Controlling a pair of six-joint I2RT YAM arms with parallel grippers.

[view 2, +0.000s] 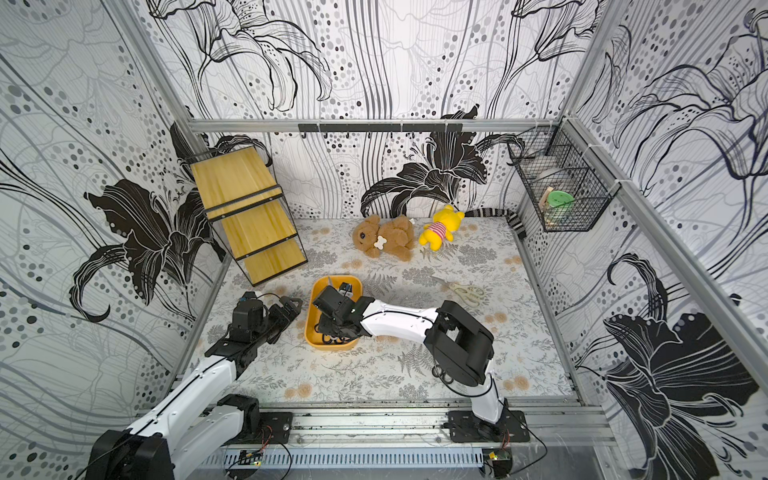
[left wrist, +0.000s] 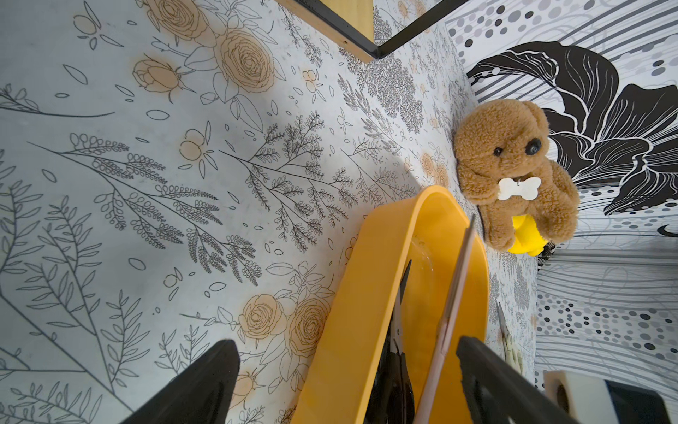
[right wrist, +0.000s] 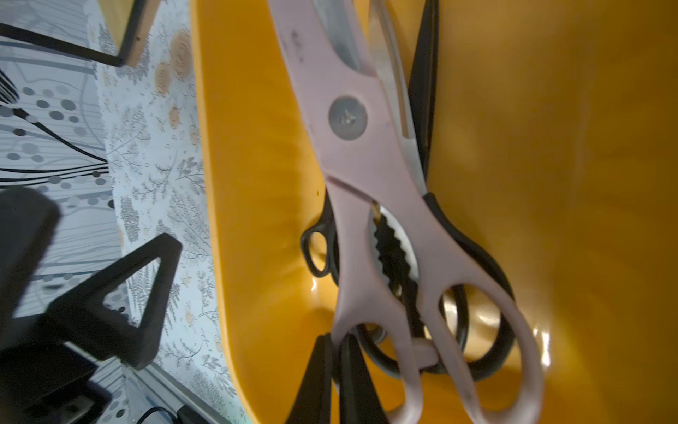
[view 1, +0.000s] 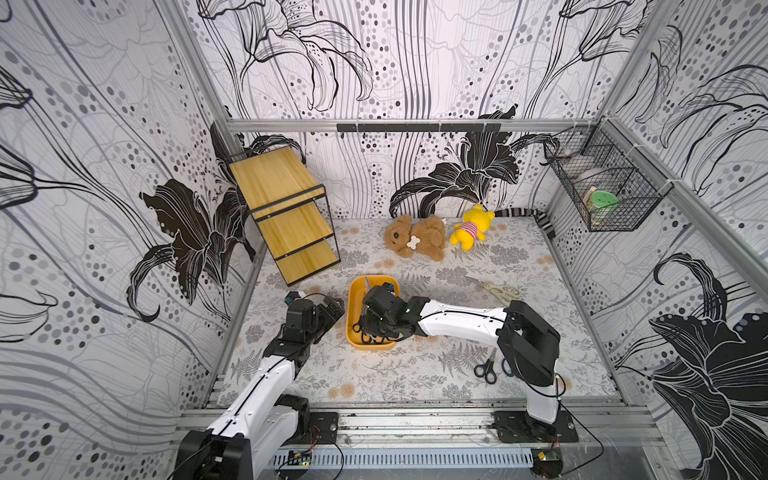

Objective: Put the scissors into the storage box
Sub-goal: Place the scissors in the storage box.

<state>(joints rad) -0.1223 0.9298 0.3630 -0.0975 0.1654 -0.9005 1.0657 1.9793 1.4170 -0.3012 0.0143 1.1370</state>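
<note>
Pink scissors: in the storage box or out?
In, but held: the pink scissors lie over black scissors inside the storage box, right claw shut on one handle loop.

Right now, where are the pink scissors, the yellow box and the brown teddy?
pink scissors (right wrist: 367,165): right wrist view, pink shank beside the pivot screw.
yellow box (view 1: 356,301): a top view, bare inside surface.
brown teddy (view 1: 429,237): a top view, its tummy.
</note>
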